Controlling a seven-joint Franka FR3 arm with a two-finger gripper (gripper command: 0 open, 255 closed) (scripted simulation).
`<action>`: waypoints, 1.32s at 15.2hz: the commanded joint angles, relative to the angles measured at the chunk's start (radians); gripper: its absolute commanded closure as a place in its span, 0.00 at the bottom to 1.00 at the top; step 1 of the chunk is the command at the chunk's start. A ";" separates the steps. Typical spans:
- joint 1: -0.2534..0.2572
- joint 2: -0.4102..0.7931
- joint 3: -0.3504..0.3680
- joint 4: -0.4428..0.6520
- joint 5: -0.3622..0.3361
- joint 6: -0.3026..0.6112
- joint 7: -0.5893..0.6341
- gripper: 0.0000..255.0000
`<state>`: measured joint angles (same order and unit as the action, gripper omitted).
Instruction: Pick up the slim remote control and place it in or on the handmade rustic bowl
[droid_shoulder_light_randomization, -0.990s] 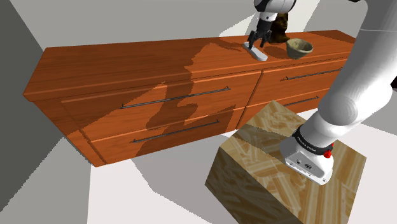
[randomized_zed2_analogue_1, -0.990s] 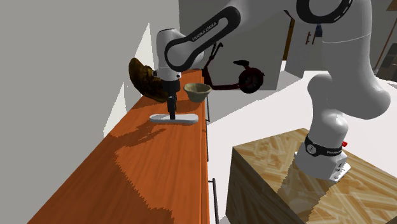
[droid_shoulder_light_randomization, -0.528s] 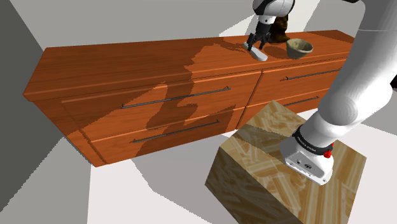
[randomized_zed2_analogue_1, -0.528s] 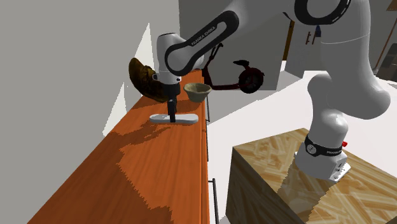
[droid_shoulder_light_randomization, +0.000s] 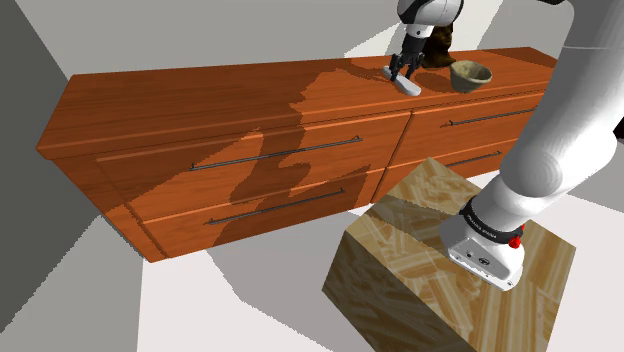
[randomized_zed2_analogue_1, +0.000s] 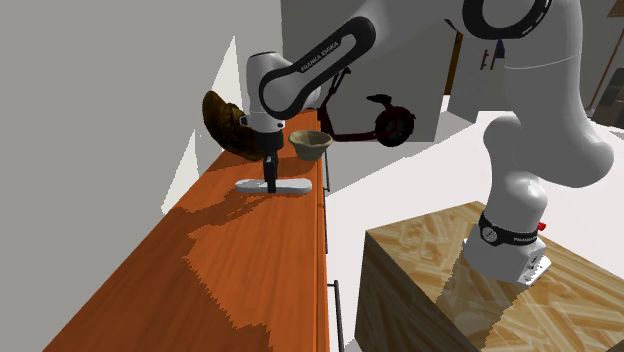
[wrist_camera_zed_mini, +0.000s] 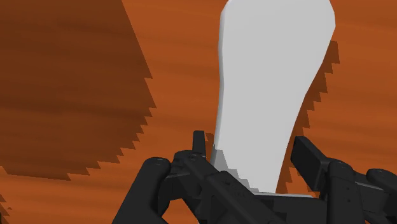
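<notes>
Shoulder view: the remote (droid_shoulder_light_randomization: 410, 87) is a pale, slim slab lying flat on the orange-brown dresser (droid_shoulder_light_randomization: 200, 95). It's near the front edge, at the end toward this view's right. The black gripper (droid_shoulder_light_randomization: 401, 73) is down on top of it. The bowl (droid_shoulder_light_randomization: 470, 73) sits a bit further toward the view's right, empty as far as I can see. There's a dark brown lumpy thing (droid_shoulder_light_randomization: 438, 42) behind the two of them.

Second exterior view: same story from along the dresser (randomized_zed2_analogue_1: 230, 260). The gripper (randomized_zed2_analogue_1: 270, 185) points straight down onto the middle of the remote (randomized_zed2_analogue_1: 295, 187), which sticks out either side of it and rests on the wood. The bowl (randomized_zed2_analogue_1: 310, 144) is just beyond it, close but not touching.

Wrist view: this one's the useful one. The gripper (wrist_camera_zed_mini: 251, 145) has its two fingers (wrist_camera_zed_mini: 312, 162) spread with the narrow end of the remote (wrist_camera_zed_mini: 273, 83) sitting right between them. It looks like there's a sliver of gap on each side, so I'd call it open and not squeezing yet. The angle makes actual contact hard to rule out, though.

So progress-wise, I'd say the reach and line-up are done, and that's about it. Nothing's gripped or lifted, and the remote casts its shadow tight against the wood. What's left is to close on it, lift, carry it the short hop over, and drop it into the bowl.
</notes>
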<state>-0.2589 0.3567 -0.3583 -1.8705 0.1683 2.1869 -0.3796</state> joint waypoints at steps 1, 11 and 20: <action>0.000 0.000 0.000 0.000 0.000 0.000 0.000 1.00; 0.007 -0.045 -0.009 0.037 -0.023 -0.078 0.016 1.00; 0.011 -0.090 -0.017 0.100 -0.046 -0.184 0.032 1.00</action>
<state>-0.2474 0.2676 -0.3749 -1.7825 0.1234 2.0163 -0.3492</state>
